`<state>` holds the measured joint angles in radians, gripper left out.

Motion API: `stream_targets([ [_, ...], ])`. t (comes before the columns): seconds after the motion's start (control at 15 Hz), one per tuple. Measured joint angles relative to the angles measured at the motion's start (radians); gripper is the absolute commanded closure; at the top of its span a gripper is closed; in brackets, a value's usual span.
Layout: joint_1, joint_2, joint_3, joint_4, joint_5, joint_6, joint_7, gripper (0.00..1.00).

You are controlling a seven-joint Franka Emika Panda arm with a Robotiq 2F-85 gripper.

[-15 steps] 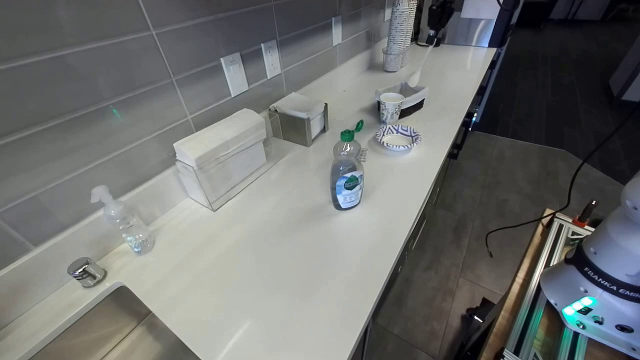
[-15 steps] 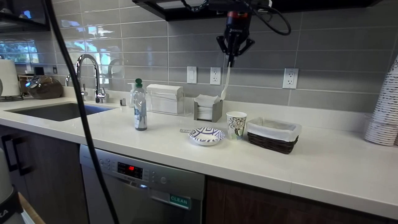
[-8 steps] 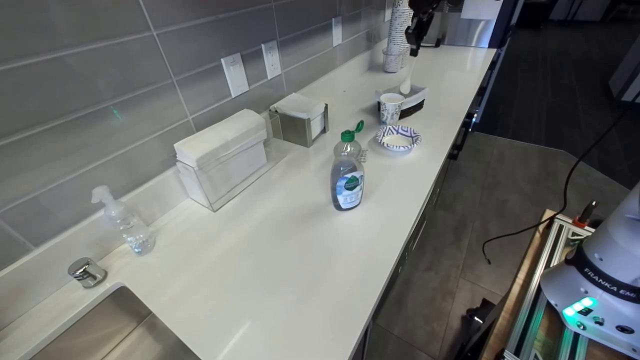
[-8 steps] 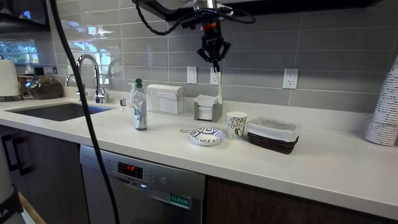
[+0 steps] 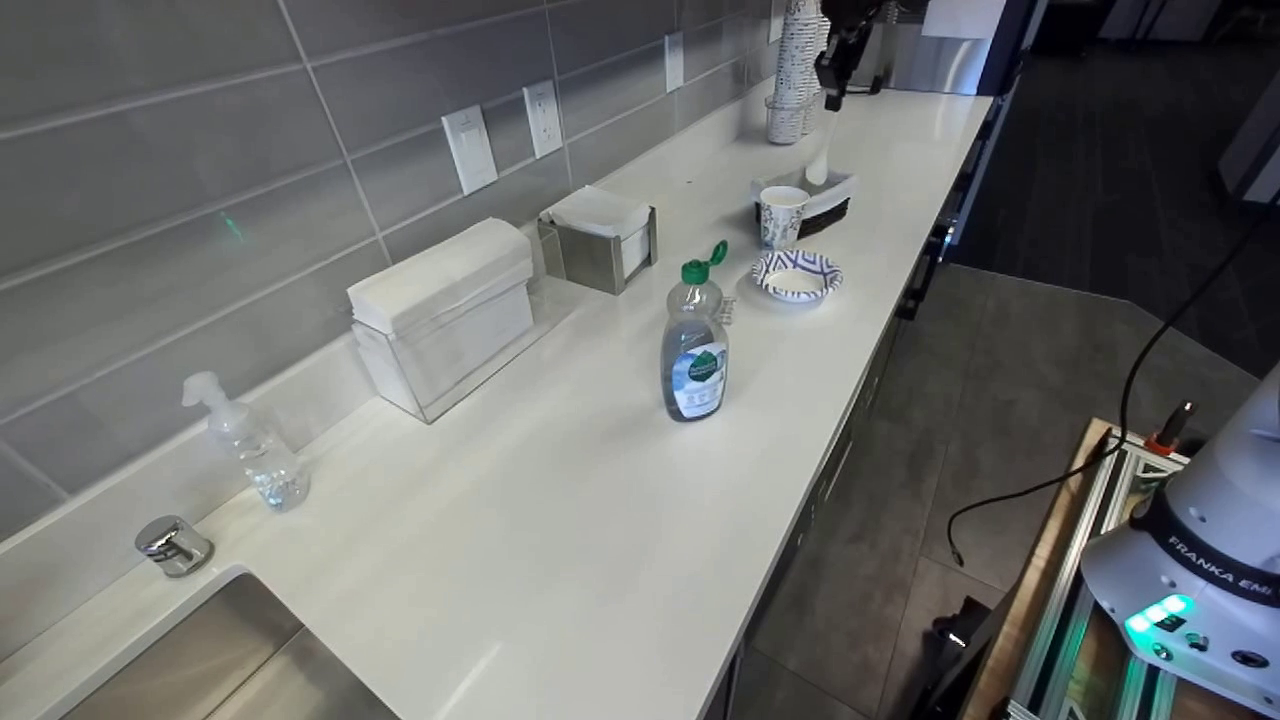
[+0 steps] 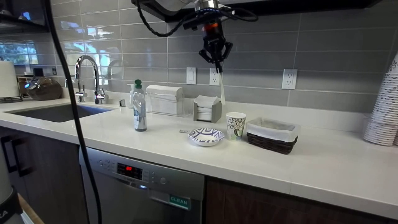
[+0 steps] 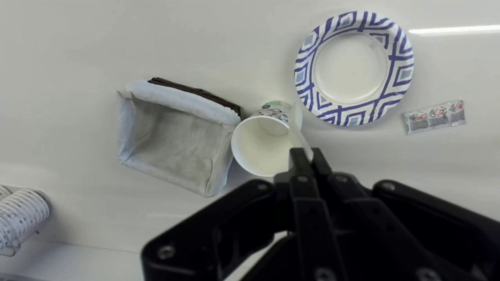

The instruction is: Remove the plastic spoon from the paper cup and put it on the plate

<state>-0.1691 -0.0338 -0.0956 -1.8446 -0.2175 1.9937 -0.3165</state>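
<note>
My gripper [image 6: 219, 70] is shut on the handle end of a white plastic spoon [image 6: 222, 90], which hangs bowl-down in the air above the counter. The spoon [image 5: 818, 165] is out of the paper cup [image 5: 783, 218]. The cup [image 6: 235, 126], white with a dark swirl print, stands upright between the plate and the basket. The plate [image 6: 193, 139], white with a blue pattern on its rim, lies beside the cup. In the wrist view the spoon [image 7: 297, 125] runs from the fingertips [image 7: 310, 156] across the edge of the cup [image 7: 258, 150]; the plate [image 7: 351, 68] is beyond, with nothing on it.
A cloth-lined wicker basket [image 6: 270, 143] stands beside the cup. A dish soap bottle [image 6: 140, 112], a napkin holder [image 6: 216, 112] and a small packet [image 7: 435, 117] are on the plate's other side. A stack of cups [image 6: 381, 118] stands farther off. A black cable [image 6: 67, 87] hangs in front.
My gripper, holding the spoon, has moved from roughly above the cup toward the plate side at nearly the same height, and is still moving. The spoon sways. Cup and plate have not moved.
</note>
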Motion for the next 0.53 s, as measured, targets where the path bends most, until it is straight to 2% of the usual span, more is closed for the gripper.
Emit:
stream_targets([
  [0.2,0.026,0.007,0.013,-0.034,-0.038,-0.011,0.025,0.99],
  [0.53,0.082,0.03,0.05,-0.088,-0.084,-0.032,0.144,0.99],
])
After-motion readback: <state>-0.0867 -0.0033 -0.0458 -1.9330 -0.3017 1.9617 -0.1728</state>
